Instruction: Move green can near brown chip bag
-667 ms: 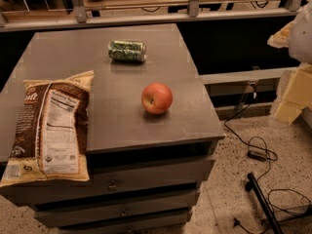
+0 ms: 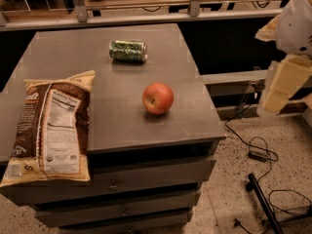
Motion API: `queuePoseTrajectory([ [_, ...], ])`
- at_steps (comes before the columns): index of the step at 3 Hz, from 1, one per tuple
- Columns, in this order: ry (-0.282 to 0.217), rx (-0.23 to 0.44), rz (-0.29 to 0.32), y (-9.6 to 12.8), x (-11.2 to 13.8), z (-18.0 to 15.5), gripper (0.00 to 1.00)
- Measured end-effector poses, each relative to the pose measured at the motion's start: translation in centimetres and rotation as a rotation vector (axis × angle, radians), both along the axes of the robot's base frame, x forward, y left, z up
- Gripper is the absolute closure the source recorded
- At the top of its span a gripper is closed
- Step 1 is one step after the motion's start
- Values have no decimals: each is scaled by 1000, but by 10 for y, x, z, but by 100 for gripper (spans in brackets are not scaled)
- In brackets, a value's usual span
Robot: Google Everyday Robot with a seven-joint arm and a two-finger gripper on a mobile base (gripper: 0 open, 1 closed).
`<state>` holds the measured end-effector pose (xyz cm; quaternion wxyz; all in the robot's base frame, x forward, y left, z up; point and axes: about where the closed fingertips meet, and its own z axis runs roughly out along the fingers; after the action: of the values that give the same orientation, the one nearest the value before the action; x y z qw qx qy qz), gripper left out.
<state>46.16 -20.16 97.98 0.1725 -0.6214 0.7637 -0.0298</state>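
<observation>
The green can (image 2: 128, 51) lies on its side at the back middle of the grey cabinet top (image 2: 112, 121). The brown chip bag (image 2: 51, 128) lies flat at the front left, label side up, overhanging the front edge. The can is well apart from the bag, up and to the right of it. My gripper (image 2: 279, 87) shows as pale cream parts under the white arm (image 2: 295, 26) at the right edge, off the cabinet's right side and far from the can. It holds nothing that I can see.
A red apple (image 2: 158, 98) stands right of centre on the top, between the can and the front right corner. Drawers are below the top. Cables (image 2: 258, 152) and a dark bar (image 2: 263, 204) lie on the speckled floor at right. A rail runs behind the cabinet.
The arm's pale parts at the right edge have shifted slightly up and left. The can, the apple and the bag have not moved.
</observation>
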Motion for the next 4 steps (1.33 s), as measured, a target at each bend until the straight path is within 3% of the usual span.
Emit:
queuePoseTrajectory([
  [1,-17,77,174,57,63,0,0],
  [2,-29,124,294,107,110,0,0],
  [3,-40,172,380,179,171,-9,0],
  [4,-36,186,407,217,196,-21,0],
])
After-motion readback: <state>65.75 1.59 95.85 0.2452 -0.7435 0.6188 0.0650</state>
